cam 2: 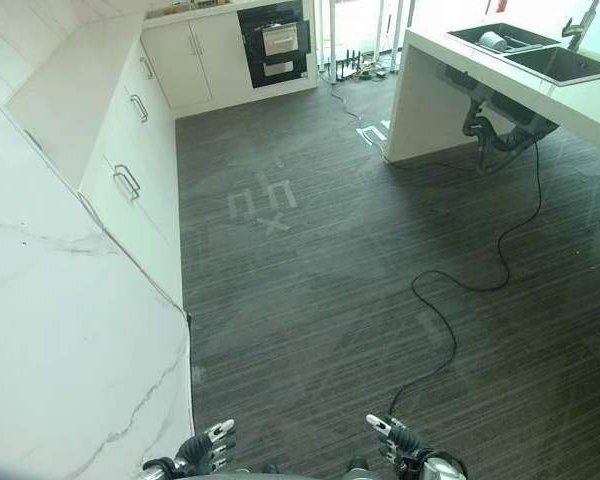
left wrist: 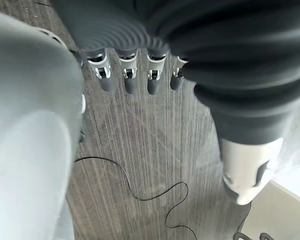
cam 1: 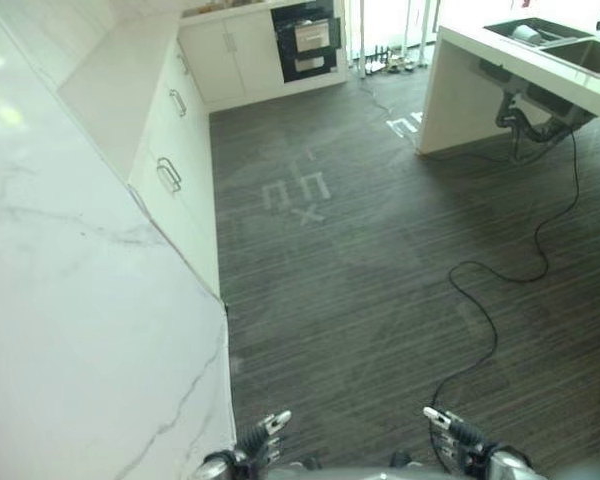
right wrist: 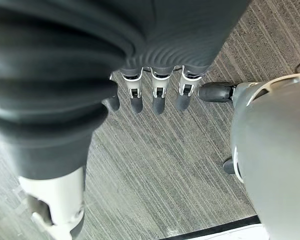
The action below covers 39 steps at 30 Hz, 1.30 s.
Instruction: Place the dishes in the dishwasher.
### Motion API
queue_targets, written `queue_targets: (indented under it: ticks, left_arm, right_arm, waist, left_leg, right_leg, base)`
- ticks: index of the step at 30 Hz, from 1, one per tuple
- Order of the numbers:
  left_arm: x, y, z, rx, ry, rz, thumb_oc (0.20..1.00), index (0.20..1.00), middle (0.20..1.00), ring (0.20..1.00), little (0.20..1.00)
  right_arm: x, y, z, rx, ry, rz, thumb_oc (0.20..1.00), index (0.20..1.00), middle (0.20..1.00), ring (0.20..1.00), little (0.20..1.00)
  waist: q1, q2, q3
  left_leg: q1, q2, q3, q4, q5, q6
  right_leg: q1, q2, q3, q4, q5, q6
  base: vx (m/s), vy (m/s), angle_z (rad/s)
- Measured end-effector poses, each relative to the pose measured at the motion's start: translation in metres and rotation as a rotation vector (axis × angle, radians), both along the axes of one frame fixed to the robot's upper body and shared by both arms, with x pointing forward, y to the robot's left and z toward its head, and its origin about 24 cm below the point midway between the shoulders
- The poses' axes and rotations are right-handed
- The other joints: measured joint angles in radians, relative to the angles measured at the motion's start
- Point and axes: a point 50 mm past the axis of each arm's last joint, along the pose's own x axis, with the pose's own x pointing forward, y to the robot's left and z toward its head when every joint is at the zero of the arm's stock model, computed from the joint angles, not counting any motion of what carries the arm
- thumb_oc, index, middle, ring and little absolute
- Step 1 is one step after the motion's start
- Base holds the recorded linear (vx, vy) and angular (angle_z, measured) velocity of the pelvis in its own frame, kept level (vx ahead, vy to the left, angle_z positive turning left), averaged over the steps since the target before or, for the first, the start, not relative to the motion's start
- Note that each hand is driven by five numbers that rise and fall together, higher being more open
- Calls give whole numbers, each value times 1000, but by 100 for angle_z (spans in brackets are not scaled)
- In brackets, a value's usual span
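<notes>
Both my hands hang low over the dark wood-grain floor and hold nothing. My left hand [cam 1: 265,435] shows straight fingers [left wrist: 127,75] in its wrist view. My right hand [cam 1: 450,428] also has its fingers [right wrist: 157,95] straight. A black built-in appliance [cam 1: 307,40] stands closed in the far wall of white cabinets. A round metal dish [cam 1: 526,34] lies in the sink [cam 1: 580,50] of the white island at the far right. Both are well away from my hands.
A white marble counter [cam 1: 70,330] runs along my left, ending in a corner close to my left hand. White cabinets with metal handles [cam 1: 180,150] continue beyond it. Pale tape marks [cam 1: 295,190] lie on the floor ahead. Pipes hang under the island [cam 1: 525,110].
</notes>
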Motion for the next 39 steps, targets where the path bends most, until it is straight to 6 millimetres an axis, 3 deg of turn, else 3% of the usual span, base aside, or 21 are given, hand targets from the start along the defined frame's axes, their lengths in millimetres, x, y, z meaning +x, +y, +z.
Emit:
queue_targets:
  ticks: [10, 20, 21, 22, 23, 24, 25, 30, 35, 36, 37, 39]
  left_arm:
    - [12, -2, 4, 13, -50, -1, 1000, 1000, 1000, 1000, 1000]
    - [30, -7, 14, -35, -138, 78, 1000, 1000, 1000, 1000, 1000]
    - [38, -8, 20, -43, -178, 83, 1000, 1000, 1000, 1000, 1000]
    - [42, -10, 22, -47, -195, 82, 1000, 1000, 1000, 1000, 1000]
    - [44, -11, 23, -49, -203, 81, 777, 777, 777, 777, 777]
    - [44, -11, 23, -48, -205, 82, 200, 200, 200, 200, 200]
    - [43, -10, 22, -41, -199, 87, 200, 200, 200, 200, 200]
    - [37, -8, 18, -23, -169, 98, 200, 200, 200, 200, 200]
    - [32, -10, 15, -14, -140, 111, 200, 200, 200, 200, 200]
    - [31, -10, 14, -12, -136, 113, 482, 482, 482, 482, 482]
    - [30, -10, 13, -12, -131, 116, 1000, 1000, 1000, 1000, 1000]
    - [29, -11, 12, -9, -120, 122, 1000, 1000, 1000, 1000, 1000]
  right_arm:
    - [1, 1, 1, -7, -37, 8, 1000, 1000, 1000, 1000, 1000]
    - [24, 9, 14, 17, -154, 38, 1000, 1000, 1000, 1000, 1000]
    - [30, 11, 18, 28, -187, 51, 928, 928, 928, 928, 928]
    - [32, 12, 19, 37, -194, 58, 928, 928, 928, 928, 928]
    - [32, 12, 19, 40, -194, 60, 752, 752, 752, 752, 752]
    - [31, 12, 18, 42, -189, 61, 338, 338, 338, 338, 338]
    - [30, 12, 18, 46, -184, 62, 200, 200, 200, 200, 200]
    - [25, 11, 16, 48, -172, 64, 200, 200, 200, 200, 200]
    - [27, 9, 17, 45, -175, 66, 200, 200, 200, 200, 200]
    - [27, 8, 17, 42, -175, 66, 529, 529, 529, 529, 529]
    - [27, 7, 18, 38, -174, 66, 1000, 1000, 1000, 1000, 1000]
    - [27, 5, 18, 32, -171, 66, 1000, 1000, 1000, 1000, 1000]
  waist:
    - [-1, -26, -19]
    - [-1, -28, -18]
    - [-2, -28, -18]
    - [-2, -28, -18]
    - [-2, -28, -18]
    - [-3, -28, -18]
    - [-5, -27, -18]
    - [-6, -18, -14]
    - [-3, 11, 0]
    - [-3, 16, 2]
    - [-3, 21, 3]
    - [-3, 24, 7]
  left_leg:
    - [-11, -1, 5, -1, 0, 0]
    - [-7, 0, 15, 1, 0, 0]
    - [-12, 1, 21, 1, 0, 0]
    - [-13, 2, 23, 1, 0, 0]
    - [-13, 1, 24, 1, 0, 0]
    - [-12, 2, 25, 1, 0, 0]
    - [-12, 2, 27, 1, 0, 0]
    - [-12, 3, 31, 4, 0, 0]
    - [-22, 4, 29, 14, -1, -2]
    - [-24, 6, 28, 18, -3, -4]
    - [-33, 10, 28, 28, -7, -11]
    - [-55, 20, 26, 61, -19, -27]
  right_leg:
    - [-17, 0, 8, -1, 5, -1]
    - [-18, 1, 19, -1, 6, -1]
    - [-25, 1, 23, -1, 5, -3]
    - [-27, 1, 24, -1, 5, -4]
    - [-28, 2, 24, -1, 5, -4]
    - [-27, 2, 25, -1, 5, -4]
    - [-28, 2, 25, -2, 5, -4]
    - [-27, 3, 25, -5, 4, -5]
    - [-29, 2, 25, -9, -1, -12]
    - [-29, 3, 25, -9, -1, -13]
    - [-35, 4, 24, -4, -2, -15]
    - [-48, 6, 25, 6, -6, -20]
  base:
    - [-20, -7, -2]
    - [-23, -45, -3]
    - [-4, -82, -10]
    - [14, -87, -8]
    - [27, -65, -4]
    - [38, -76, -3]
    - [43, -73, -3]
    - [9, -75, -1]
    - [-13, -85, 1]
    - [-10, -99, 1]
    - [-12, -104, 1]
    - [-20, -102, -3]
